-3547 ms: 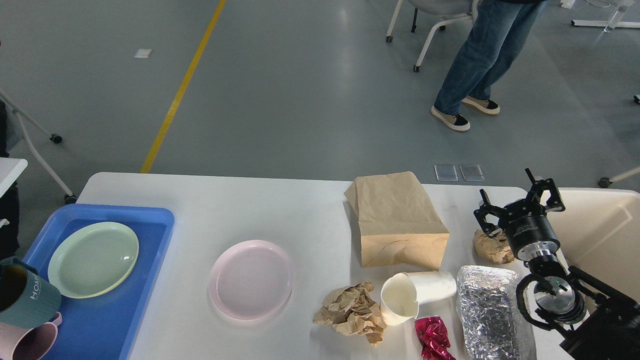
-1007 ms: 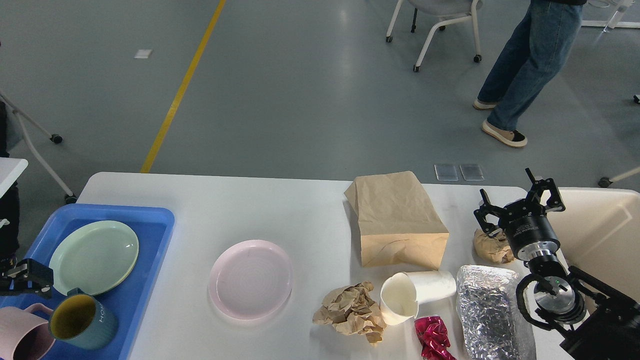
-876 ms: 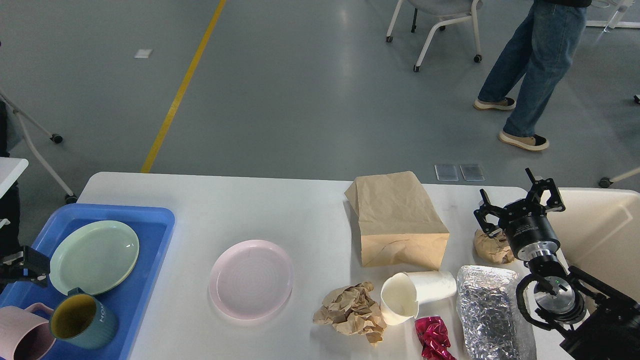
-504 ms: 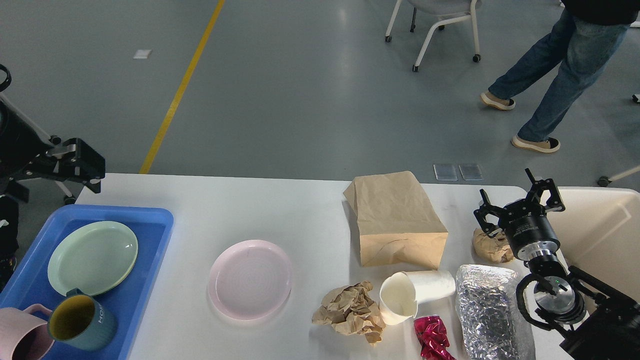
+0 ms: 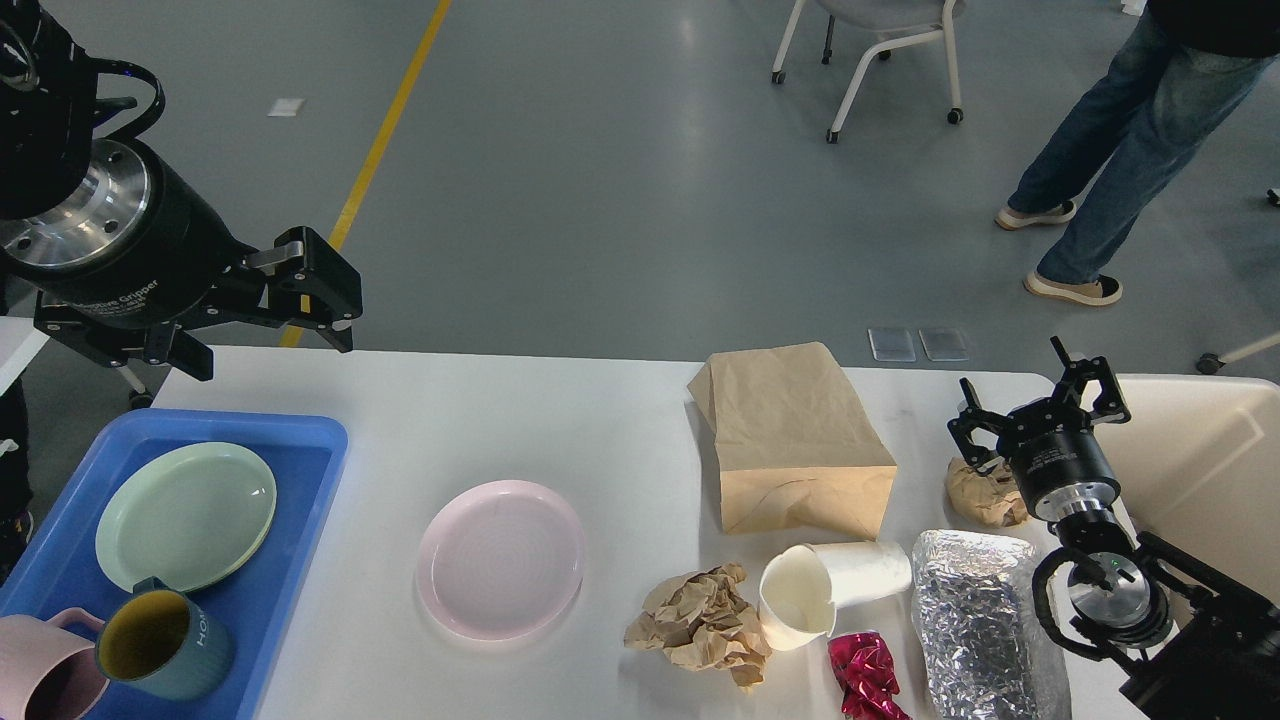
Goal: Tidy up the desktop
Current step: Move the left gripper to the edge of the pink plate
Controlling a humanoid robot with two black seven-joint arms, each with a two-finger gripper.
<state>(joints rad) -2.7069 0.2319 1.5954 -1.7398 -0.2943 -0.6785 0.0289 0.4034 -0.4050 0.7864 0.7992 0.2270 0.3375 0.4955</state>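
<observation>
The white desktop (image 5: 560, 420) carries a pink plate (image 5: 500, 558), a brown paper bag (image 5: 790, 440), a crumpled brown paper (image 5: 700, 625), a tipped white paper cup (image 5: 830, 590), a red foil wrapper (image 5: 865, 675) and a silver foil bag (image 5: 985, 625). My left gripper (image 5: 275, 355) hangs open and empty high over the table's far left edge. My right gripper (image 5: 1035, 410) stands open just above a small crumpled paper ball (image 5: 980, 495), touching nothing I can see.
A blue tray (image 5: 290, 520) at the left holds a green plate (image 5: 185, 515), a teal mug (image 5: 165, 640) and a pink mug (image 5: 40, 680). A beige bin (image 5: 1200, 470) stands off the right edge. A person (image 5: 1120, 150) walks on the floor beyond.
The teal mug went from the left edge into the tray and stays there. My left gripper then rose and swung right over the far edge. The person walked right. The right arm has not moved.
</observation>
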